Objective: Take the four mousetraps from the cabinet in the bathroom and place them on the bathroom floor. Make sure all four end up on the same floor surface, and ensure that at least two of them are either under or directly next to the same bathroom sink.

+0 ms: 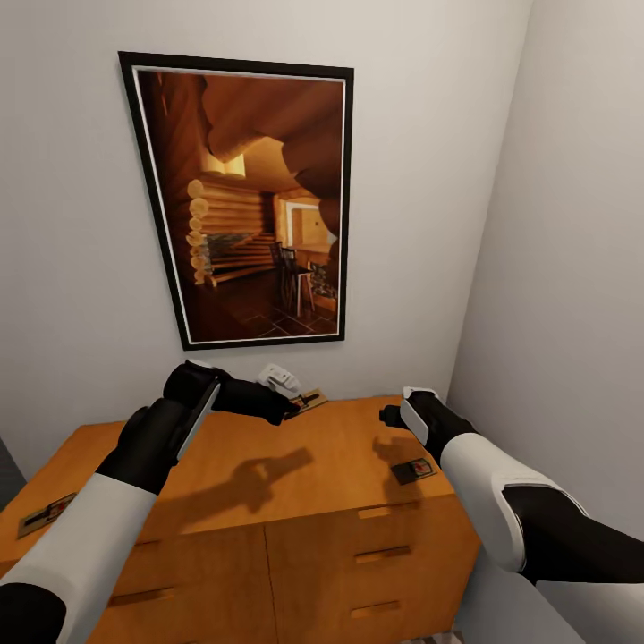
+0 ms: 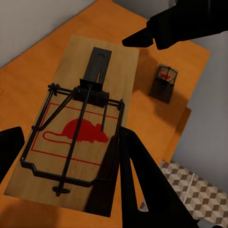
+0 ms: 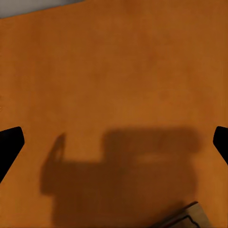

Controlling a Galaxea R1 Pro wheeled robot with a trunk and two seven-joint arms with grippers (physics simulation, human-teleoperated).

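A mousetrap [image 2: 80,128], a tan board with black wire and a red mouse print, sits between the fingers [image 2: 142,190] of my left gripper [image 1: 293,407], which is shut on it. It hangs above the back of the orange-brown cabinet [image 1: 313,465], close to the wall. A second mousetrap [image 1: 412,470] lies on the cabinet top near its right front corner, also seen as mousetrap [image 2: 164,83]. Just above it my right gripper [image 1: 388,417] hovers open over the bare wood, with that trap's corner [image 3: 190,217] at the frame edge. A third mousetrap [image 1: 45,514] lies at the cabinet's left end.
A framed picture [image 1: 246,197] of a log cabin hangs on the wall behind the cabinet. A side wall [image 1: 572,268] closes in at the right. Cube-patterned floor tiles [image 2: 194,190] show beside the cabinet's right end. Drawer fronts with bar handles [image 1: 380,555] face me.
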